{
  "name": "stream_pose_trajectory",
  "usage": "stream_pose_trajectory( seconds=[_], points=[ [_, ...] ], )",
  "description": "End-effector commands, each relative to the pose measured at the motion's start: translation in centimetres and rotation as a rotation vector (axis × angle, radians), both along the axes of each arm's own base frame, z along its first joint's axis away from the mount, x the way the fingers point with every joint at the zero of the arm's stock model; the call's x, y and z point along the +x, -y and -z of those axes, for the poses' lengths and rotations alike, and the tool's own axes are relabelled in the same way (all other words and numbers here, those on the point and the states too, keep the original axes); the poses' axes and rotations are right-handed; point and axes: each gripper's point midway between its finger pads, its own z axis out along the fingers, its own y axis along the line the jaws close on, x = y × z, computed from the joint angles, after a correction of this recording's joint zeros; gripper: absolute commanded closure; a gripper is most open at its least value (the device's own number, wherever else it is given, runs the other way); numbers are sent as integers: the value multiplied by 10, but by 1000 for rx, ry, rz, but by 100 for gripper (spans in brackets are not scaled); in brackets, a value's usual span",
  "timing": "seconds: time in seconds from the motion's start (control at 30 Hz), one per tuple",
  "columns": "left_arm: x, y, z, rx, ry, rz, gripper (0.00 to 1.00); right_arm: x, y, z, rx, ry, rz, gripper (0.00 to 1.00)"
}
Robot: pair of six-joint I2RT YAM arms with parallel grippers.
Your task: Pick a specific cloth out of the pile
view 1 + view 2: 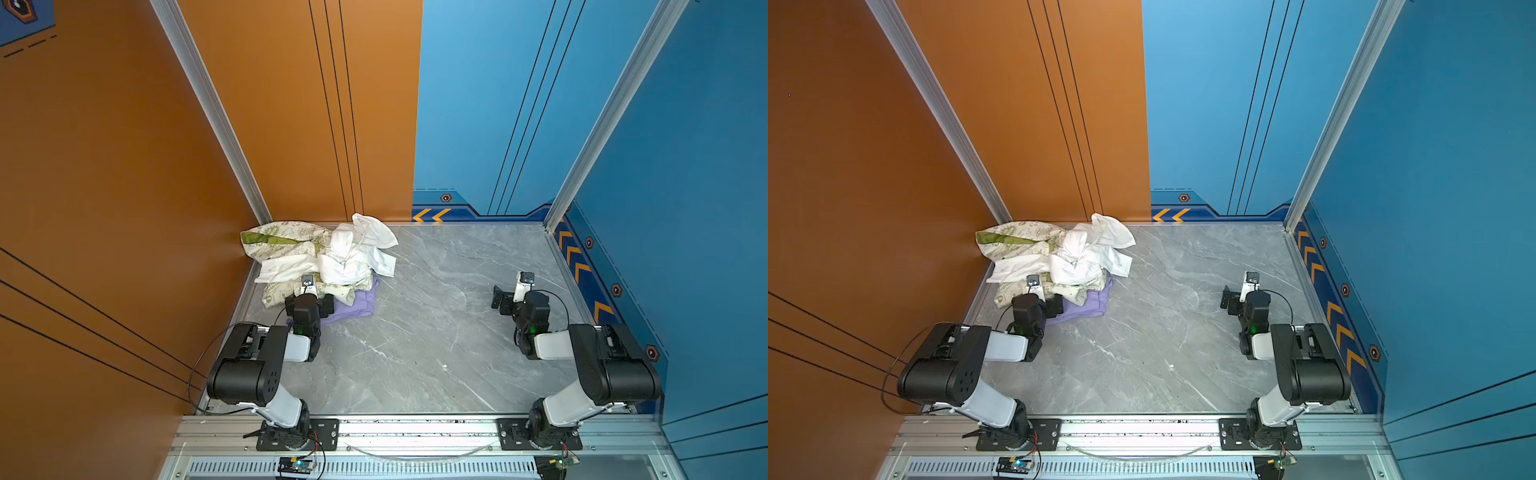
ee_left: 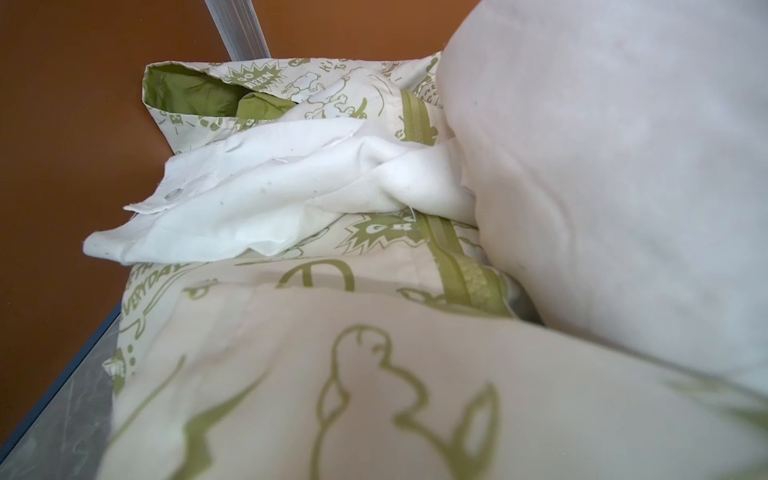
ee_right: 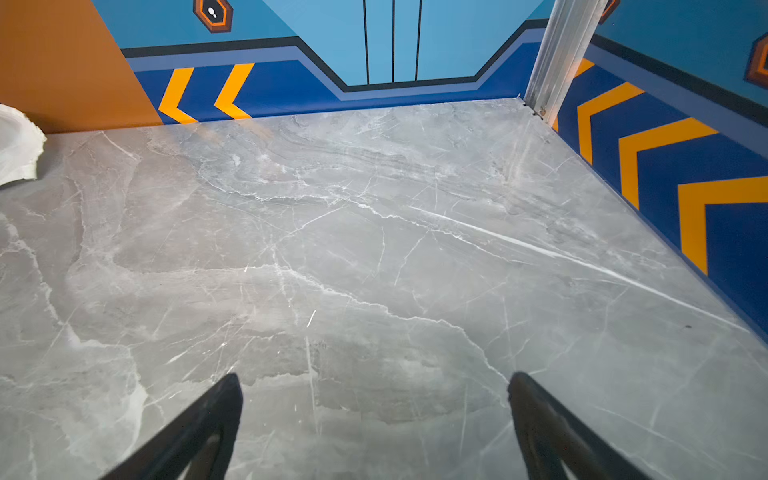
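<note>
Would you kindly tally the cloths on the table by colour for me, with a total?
White shirt: 1
Cream cloth with green print: 1
Lavender cloth: 1
Total: 3

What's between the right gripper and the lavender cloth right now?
Nothing but bare marble table. Both top views show that stretch clear between the open right gripper and the lavender cloth.
</note>
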Motion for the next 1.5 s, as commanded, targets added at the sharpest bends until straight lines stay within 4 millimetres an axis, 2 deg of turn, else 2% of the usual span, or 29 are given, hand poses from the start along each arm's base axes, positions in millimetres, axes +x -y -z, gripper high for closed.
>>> stream_pose_trajectory(
  seconds=[0.0,1.0,1.1,1.2,1.33,1.47],
  points=[
    [8,5,-16,-12,58,16,2,4,2,-11,-9,22,5,0],
    [7,-2,-16,-29,62,-5,2,4,4,-11,-15,18,23,0],
    [2,-2,-28,-16,92,-10,2,4,7,-15,-20,26,43,0],
    [-11,10,-53,34,128,14,2,-3,7,-36,-34,42,62,0],
    [-39,24,-86,11,166,40,2,-13,3,-60,-9,16,63,0],
    [-71,32,-105,-25,139,52,2,-26,-4,-89,36,56,54,0]
  ],
)
